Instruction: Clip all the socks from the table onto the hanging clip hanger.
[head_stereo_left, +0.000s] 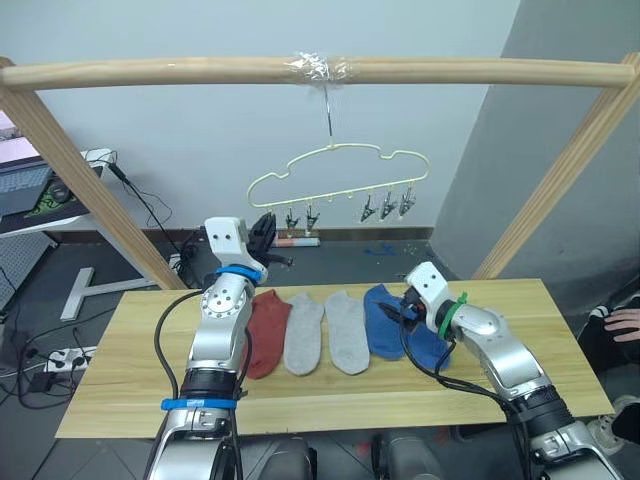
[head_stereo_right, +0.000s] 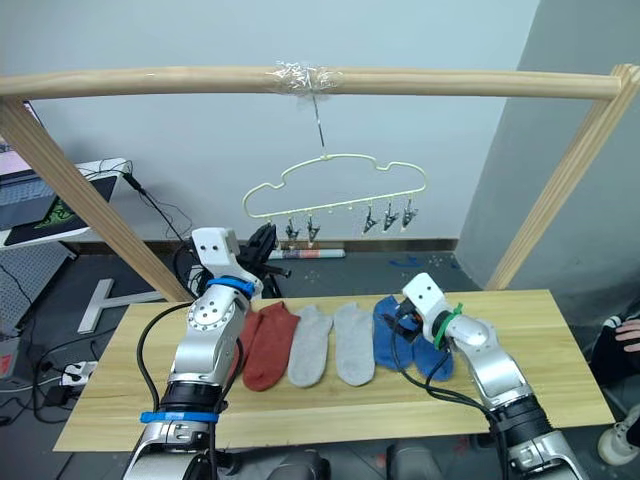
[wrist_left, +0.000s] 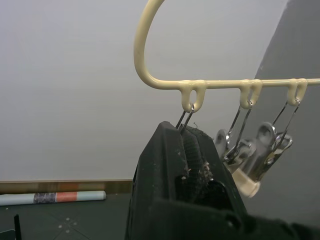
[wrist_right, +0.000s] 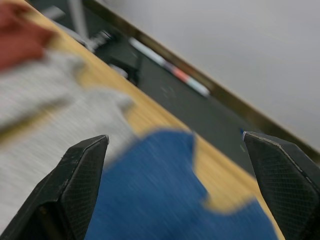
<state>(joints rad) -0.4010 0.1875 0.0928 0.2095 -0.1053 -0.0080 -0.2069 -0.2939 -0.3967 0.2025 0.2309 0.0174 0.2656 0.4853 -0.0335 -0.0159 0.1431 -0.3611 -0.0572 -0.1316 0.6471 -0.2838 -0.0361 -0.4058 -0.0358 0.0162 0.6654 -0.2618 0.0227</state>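
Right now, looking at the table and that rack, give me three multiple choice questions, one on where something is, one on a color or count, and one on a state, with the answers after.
1. Where is the left claw?
A. flat on the table
B. raised at the end clip of the clip hanger
C. on a blue sock

2. What color are the two socks lying in the middle of the row?
A. light grey
B. green
C. black

3. How is the right claw?
A. shut on a red sock
B. open over a blue sock
C. holding the wooden bar

Answers: 1 B, the left wrist view has its fingers closed together at the end clip of the clip hanger. 2 A, two light grey socks lie between the red sock and the blue sock. 3 B, its fingers stand wide apart above blue fabric on the table.
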